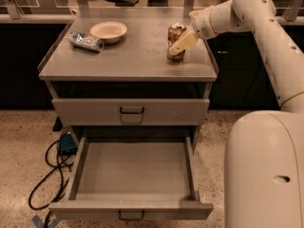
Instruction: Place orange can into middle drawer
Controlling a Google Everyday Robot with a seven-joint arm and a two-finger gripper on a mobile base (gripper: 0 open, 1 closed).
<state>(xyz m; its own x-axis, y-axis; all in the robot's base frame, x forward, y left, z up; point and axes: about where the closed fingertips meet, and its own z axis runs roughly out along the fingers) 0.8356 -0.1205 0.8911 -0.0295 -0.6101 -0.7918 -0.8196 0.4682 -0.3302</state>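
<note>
The orange can (175, 32) stands upright on the right side of the grey cabinet top (128, 56). My gripper (179, 39) reaches in from the right and is open at the can. Its near pale finger (184, 42) lies across the can's front right side, and the other finger is hidden behind the can. The can still rests on the top. The middle drawer (133, 170) is pulled out wide open below, with a bare grey floor and a dark loop handle (130, 216) on its front.
A cream bowl (109, 31) and a shiny silver-and-blue tube-shaped item (85, 41) sit at the top's back left. A closed drawer (130, 111) sits above the open one. A blue box and black cables (59, 160) lie on the floor at left. My white base (266, 170) fills the lower right.
</note>
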